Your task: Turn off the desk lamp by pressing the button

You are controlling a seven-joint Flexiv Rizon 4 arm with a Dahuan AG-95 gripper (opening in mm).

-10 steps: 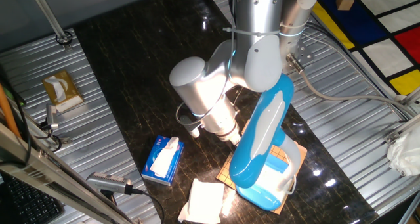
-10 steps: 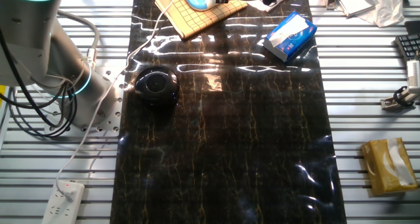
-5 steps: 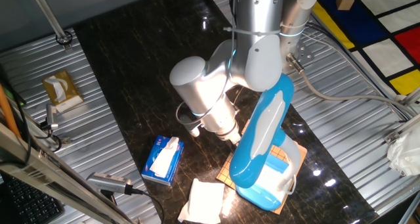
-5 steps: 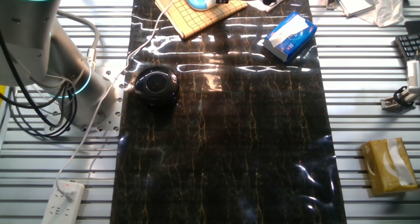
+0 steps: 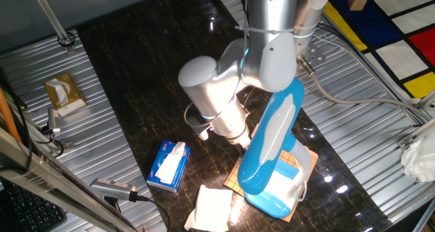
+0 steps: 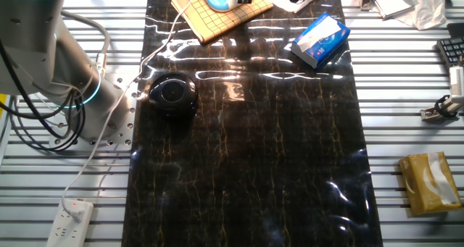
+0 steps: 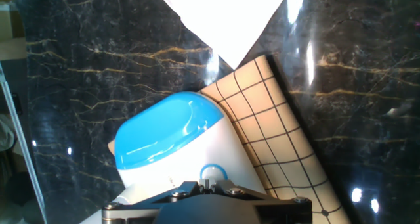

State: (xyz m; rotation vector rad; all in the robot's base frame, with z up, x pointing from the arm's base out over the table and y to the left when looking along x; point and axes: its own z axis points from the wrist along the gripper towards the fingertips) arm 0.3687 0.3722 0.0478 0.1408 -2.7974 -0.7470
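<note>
The desk lamp (image 5: 272, 133) is glossy sky-blue with a long white panel on its arm. It stands on a white-blue base (image 5: 280, 194) at the near right of the dark table. In the hand view I look down at a slant on the base (image 7: 164, 138), where a small blue ring marks the button (image 7: 211, 171). My gripper (image 7: 209, 183) is shut, its fingertips together at the ring's lower edge; contact with the button cannot be told. In the fixed views the fingers are hidden behind my wrist and the lamp.
The lamp stands on a tan grid mat (image 7: 275, 138). White paper (image 5: 212, 208) and a small blue tissue pack (image 5: 168, 165) lie beside it. A black round device (image 6: 172, 93) sits near the table's edge. A yellow tissue box (image 6: 429, 182) and a power strip (image 6: 69, 219) lie off the mat.
My arm has shifted very slightly to the right beside the lamp. The lamp and the other things have not moved.
</note>
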